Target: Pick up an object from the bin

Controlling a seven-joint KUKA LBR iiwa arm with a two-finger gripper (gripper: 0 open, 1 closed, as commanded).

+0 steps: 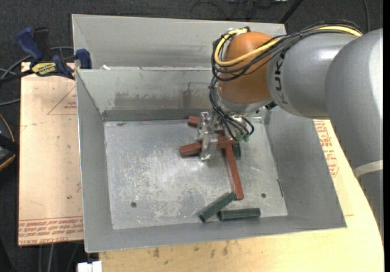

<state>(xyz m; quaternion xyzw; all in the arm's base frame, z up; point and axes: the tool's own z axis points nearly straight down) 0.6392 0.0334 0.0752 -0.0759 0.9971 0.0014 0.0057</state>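
My gripper [206, 143] hangs low over the middle of the bin, under the orange wrist cover. A short red-brown block [189, 149] lies right beside its tip on the left, touching or nearly touching it. Another small red-brown block [195, 121] sits just behind the gripper, near the back wall. A long red-brown bar [234, 174] runs from under the gripper's right side toward the front of the bin. A dark green piece [237, 150] lies partly hidden under the wrist cables.
Two dark green bars [218, 207] [240, 213] lie close together at an angle near the front wall. The bin's left half shows bare scuffed metal floor. The arm and its orange cover hide the back right part of the bin.
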